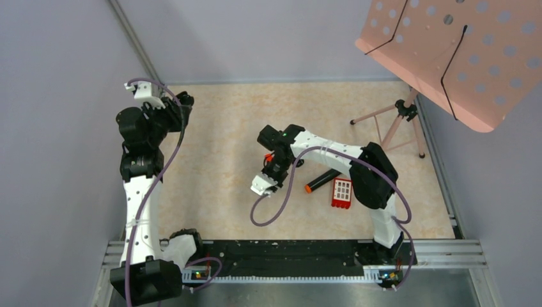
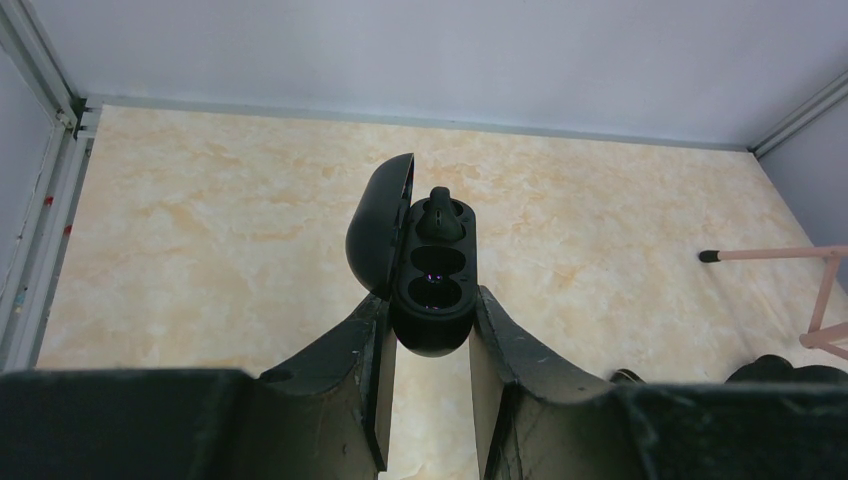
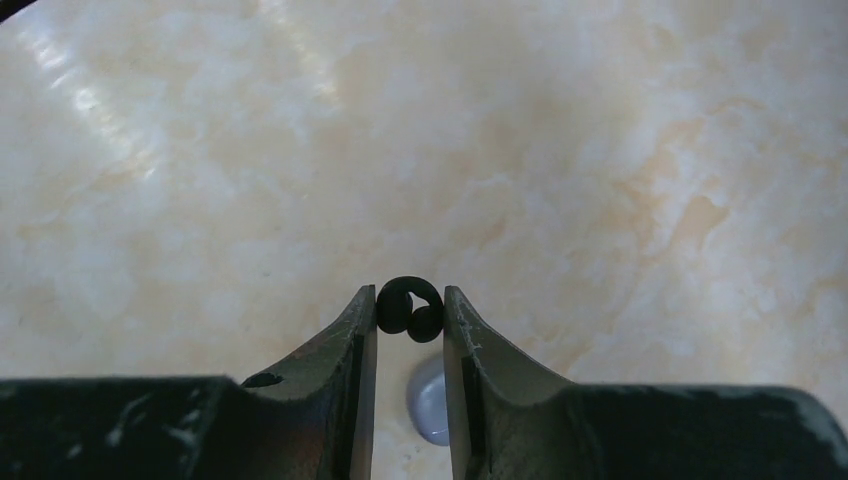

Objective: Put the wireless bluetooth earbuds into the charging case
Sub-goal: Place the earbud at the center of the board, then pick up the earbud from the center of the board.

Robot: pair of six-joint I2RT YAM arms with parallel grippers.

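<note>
Between grey walls (image 2: 400, 50), above the marbled tabletop (image 2: 200, 220), left pincer (image 2: 430, 300) clasps charging case (image 2: 432, 325).

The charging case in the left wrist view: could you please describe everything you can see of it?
The charging case is a rounded black shell, plastic-looking, slightly glossy. Its lid stands hinged open to the left. Inside are two dark oval hollows with a faint purple glint; a black earbud sits at the far end. The left gripper pinches its near end between both fingers.
</note>
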